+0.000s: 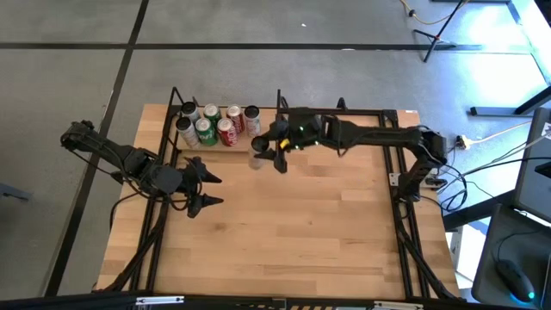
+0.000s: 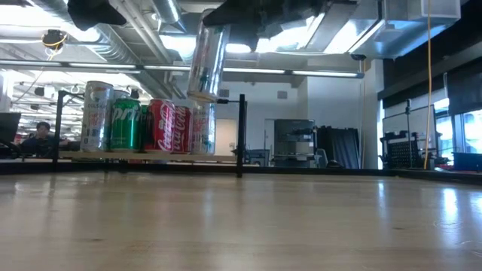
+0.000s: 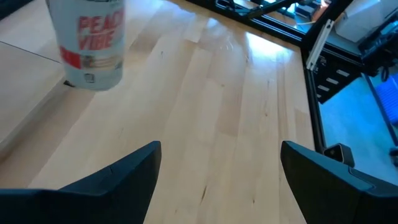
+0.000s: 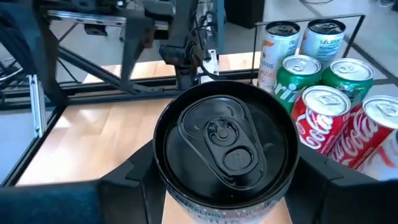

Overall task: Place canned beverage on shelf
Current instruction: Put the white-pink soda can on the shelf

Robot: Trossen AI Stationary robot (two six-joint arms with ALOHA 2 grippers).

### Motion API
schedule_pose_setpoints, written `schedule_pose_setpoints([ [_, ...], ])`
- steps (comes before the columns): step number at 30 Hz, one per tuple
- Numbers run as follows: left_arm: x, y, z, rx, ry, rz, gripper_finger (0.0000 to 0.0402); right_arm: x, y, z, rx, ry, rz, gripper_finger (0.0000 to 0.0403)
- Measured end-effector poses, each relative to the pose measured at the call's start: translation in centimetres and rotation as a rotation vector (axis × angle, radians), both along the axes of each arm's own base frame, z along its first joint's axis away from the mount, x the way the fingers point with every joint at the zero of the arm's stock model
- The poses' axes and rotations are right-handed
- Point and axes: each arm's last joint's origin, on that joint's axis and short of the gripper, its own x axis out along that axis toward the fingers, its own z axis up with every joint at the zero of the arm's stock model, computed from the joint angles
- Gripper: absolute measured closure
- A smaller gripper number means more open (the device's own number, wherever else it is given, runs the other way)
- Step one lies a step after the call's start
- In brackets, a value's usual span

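Observation:
My right gripper (image 1: 265, 151) is shut on a silver can with a black top (image 4: 227, 143), in the air just off the near right corner of the shelf (image 1: 265, 105). In the low view the can (image 2: 207, 60) hangs higher than the cans on the shelf. The left wrist view shows its side lettering (image 3: 87, 43). Several cans (image 1: 215, 125), silver, green and red, stand upright on the shelf board (image 2: 151, 156). My left gripper (image 1: 205, 185) is open and empty over the table's left part, short of the shelf. My right gripper pinches the can's side wall just below its top rim (image 4: 163, 163) between its two fingers (image 4: 134, 177), one on each opposite side. The fingers come from the right, nearer level than straight down. The can hangs below them, slightly tilted and clear of the table; its bottom (image 2: 202, 95) is level with the shelf cans' tops.
Black metal rods (image 1: 278, 96) stand up at the shelf's ends, one post (image 2: 241, 135) right of the last shelf can. A black frame (image 1: 392, 155) runs along the table's right side. Bare wood (image 1: 301, 232) spans the table's middle and near part.

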Motion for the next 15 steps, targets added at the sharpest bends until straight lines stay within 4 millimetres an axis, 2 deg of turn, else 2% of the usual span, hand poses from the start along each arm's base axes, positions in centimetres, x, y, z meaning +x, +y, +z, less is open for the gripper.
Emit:
schedule_pose_setpoints([
  [10, 0.0, 0.1, 0.0, 0.018, -0.01, 0.019, 0.0082, 2.5, -4.7, -2.9, -0.067, 0.051, 0.028, 0.0185],
  [15, 0.0, 0.1, 0.1, 0.019, -0.011, 0.022, 0.0082, 2.9, -5.2, -4.0, -0.068, 0.083, 0.048, 0.0185],
])
